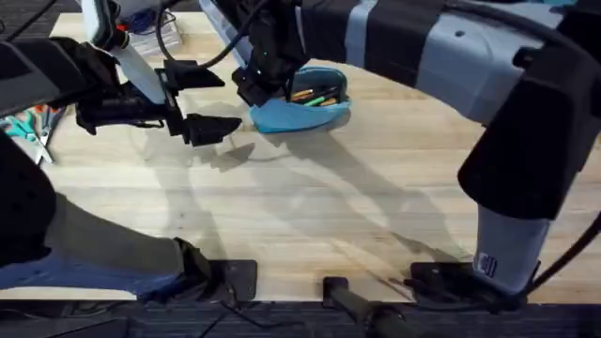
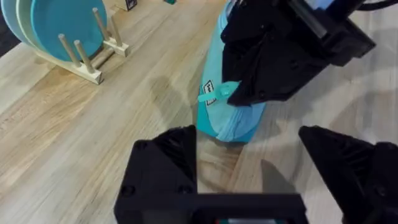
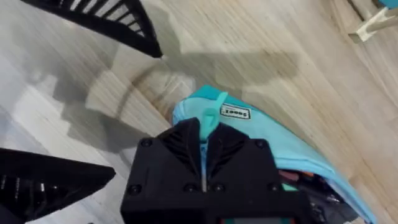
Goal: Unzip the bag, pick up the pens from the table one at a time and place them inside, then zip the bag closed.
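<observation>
Looking down from overhead, you find the bag (image 1: 300, 111) lying toward the far edge of the tabletop (image 1: 310, 207), about midway between its left and right edges. Its top gapes open, and several coloured pens (image 1: 315, 95), orange and green among them, lie inside.

Right pincer (image 1: 258, 86): you have it reaching across from the right arm's base to the bag's left end. In the right wrist view its two black fingers (image 3: 186, 146) are pressed together on the light-teal zipper tab (image 3: 211, 115), which sticks up between them just beside the small white label (image 3: 235, 112) at the bag's end. The left wrist view shows the same grip from the other side, with the tab (image 2: 217, 94) emerging below the closed right pincer (image 2: 249, 93) and the bag (image 2: 227, 118) resting on the wood.

Left pincer (image 1: 202, 101): you hold it just left of the bag, above the tabletop, jaws spread wide and gripping nothing. In its own wrist view the two fingers (image 2: 168, 162) stand well apart, with the bag's near end seen through the gap.

Background: a teal disc (image 2: 59, 22) stands in a wooden peg rack (image 2: 93, 59) farther back on the tabletop, and scissors (image 1: 33, 127) with orange and teal handles lie near the left edge.
</observation>
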### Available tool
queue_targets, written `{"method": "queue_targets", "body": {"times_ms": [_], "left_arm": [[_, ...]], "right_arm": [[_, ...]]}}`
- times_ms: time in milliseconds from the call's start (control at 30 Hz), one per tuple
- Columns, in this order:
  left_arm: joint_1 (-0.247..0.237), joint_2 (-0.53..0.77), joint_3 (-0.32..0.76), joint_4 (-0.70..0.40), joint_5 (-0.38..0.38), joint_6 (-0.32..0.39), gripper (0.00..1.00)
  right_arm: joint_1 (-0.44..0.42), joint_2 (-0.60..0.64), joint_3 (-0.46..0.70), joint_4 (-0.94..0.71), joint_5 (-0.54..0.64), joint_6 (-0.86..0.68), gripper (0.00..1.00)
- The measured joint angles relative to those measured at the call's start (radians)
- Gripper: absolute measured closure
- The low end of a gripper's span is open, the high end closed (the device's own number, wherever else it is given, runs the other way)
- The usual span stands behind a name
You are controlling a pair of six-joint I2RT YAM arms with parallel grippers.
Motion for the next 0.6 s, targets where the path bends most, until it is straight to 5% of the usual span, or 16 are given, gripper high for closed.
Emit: {"method": "queue_targets", "body": {"times_ms": [600], "left_arm": [[0.000, 0.000, 0.000, 0.000, 0.000, 0.000, 0.007]], "right_arm": [[0.000, 0.002, 0.054, -0.016, 0.005, 0.000, 0.970]]}}
